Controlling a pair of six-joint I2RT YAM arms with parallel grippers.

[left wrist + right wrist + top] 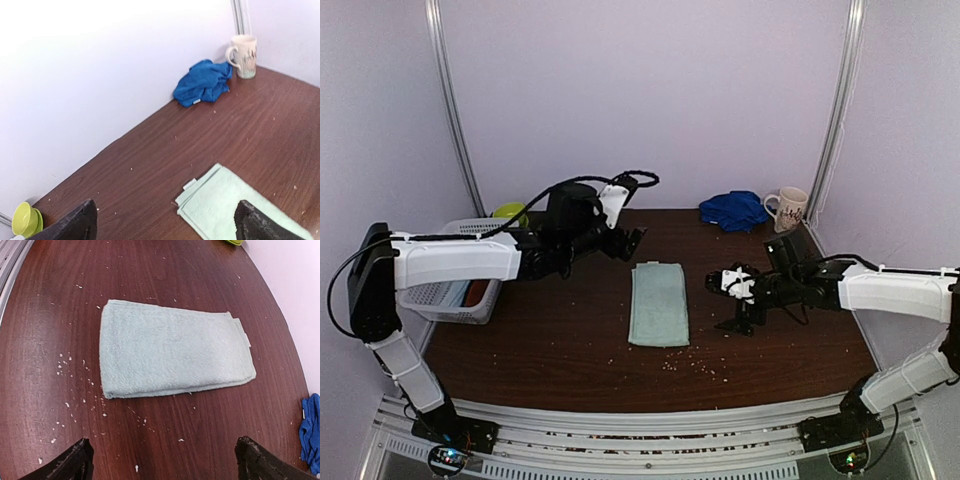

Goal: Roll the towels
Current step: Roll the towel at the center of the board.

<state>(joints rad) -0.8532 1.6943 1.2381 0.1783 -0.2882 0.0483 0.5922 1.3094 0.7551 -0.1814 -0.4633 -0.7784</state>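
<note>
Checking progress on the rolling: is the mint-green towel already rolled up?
No, the mint-green towel lies flat as a folded rectangle, with neither end curled over.

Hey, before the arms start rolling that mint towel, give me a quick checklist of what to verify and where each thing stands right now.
1. Mint towel lies flat and folded mid-table: ok.
2. Left fingers open and empty: ok.
3. Right fingers open and empty: ok.
4. Neither set of fingers is pinning the mint towel: ok.
5. Blue towel spread flat for its turn: not ok, it is bunched by the back wall beside the mug.
6. Table clean along the roll path: not ok, crumbs are scattered around the mint towel.
</note>
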